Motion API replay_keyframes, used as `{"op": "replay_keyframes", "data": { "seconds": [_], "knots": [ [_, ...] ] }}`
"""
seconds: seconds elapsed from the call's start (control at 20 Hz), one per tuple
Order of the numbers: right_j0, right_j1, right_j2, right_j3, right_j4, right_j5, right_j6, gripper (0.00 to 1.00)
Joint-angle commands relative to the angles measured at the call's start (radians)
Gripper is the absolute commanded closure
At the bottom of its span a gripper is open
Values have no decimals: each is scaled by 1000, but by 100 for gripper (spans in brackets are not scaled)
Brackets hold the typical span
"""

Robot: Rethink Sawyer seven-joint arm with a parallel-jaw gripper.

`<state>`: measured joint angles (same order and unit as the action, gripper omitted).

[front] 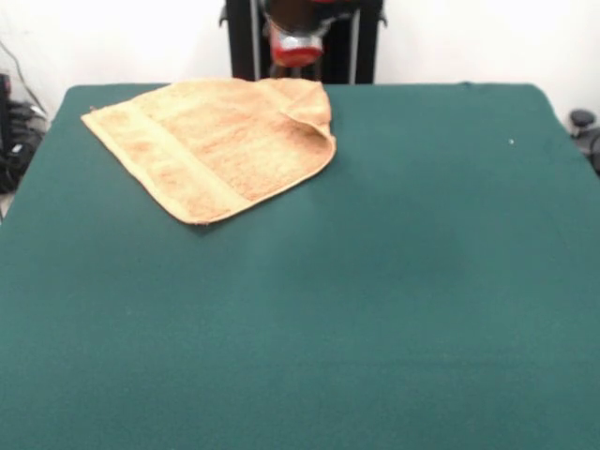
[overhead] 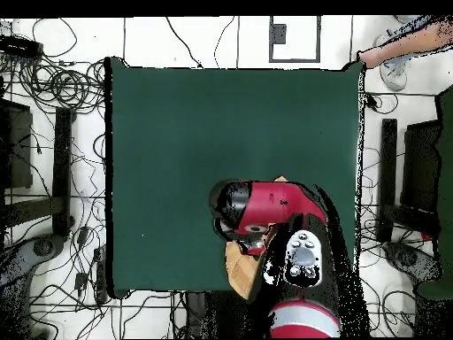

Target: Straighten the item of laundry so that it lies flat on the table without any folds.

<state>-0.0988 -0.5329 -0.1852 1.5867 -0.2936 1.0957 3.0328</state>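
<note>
The orange-tan towel [front: 211, 141] lies on the green table [front: 375, 281] at its far left part in the front view, close to the robot's side. A woven band runs along its front-left edge. Its far right corner [front: 309, 105] is folded back over the towel. My gripper [front: 297, 49] shows only as a red and silver end at the top edge, just above the towel's far edge. In the overhead view the red arm [overhead: 270, 208] covers most of the towel; only a strip of towel [overhead: 237, 270] shows beside it.
The black pedestal [front: 302, 37] stands behind the table's far edge. A person's arm [overhead: 403, 42] shows beyond the table's far right corner in the overhead view. Cables [overhead: 62, 84] and stands [overhead: 64, 168] lie on the floor around the table.
</note>
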Motion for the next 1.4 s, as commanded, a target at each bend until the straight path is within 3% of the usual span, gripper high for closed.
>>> {"op": "replay_keyframes", "data": {
  "seconds": [0.05, 0.65, 1.0, 1.1, 1.4],
  "knots": [
    [-140, 5, 144, 195, -83, -295, -290, 0],
    [-322, -14, 288, 282, -127, -431, -324, 0],
    [-378, -32, 346, 341, -170, -645, -208, 0],
    [-399, -48, 363, 377, -182, -806, -126, 0],
    [-467, -52, 427, 433, -208, -989, -63, 0]
  ]
}}
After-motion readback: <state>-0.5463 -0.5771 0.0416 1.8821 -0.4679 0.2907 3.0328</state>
